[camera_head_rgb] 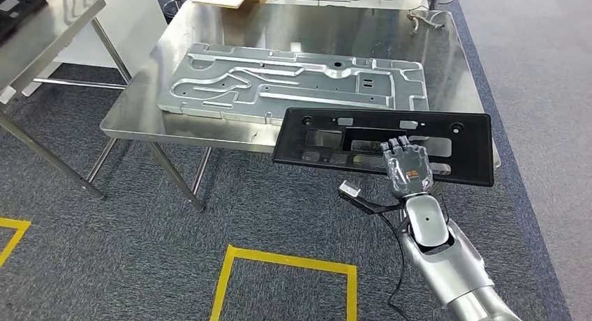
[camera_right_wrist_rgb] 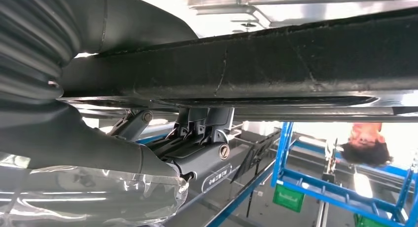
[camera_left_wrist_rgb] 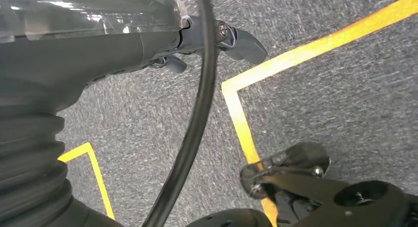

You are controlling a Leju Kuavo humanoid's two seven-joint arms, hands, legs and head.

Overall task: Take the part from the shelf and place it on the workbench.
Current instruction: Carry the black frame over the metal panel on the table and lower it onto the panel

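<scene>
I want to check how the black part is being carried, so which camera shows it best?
The head view: the whole black part shows, held by the right hand at the workbench edge. The right wrist view gives just its dark edge up close. The left wrist view looks at the floor.

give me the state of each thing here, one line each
black plastic part: held level by the right hand, partly over the workbench's near edge, not clearly set down
right hand: gripping the part's near edge, fingers over its top
left hand: hanging over the carpet, holding nothing
workbench: carries a flat stamped metal panel
yellow floor marking: lying on the carpet, nothing on it
</scene>
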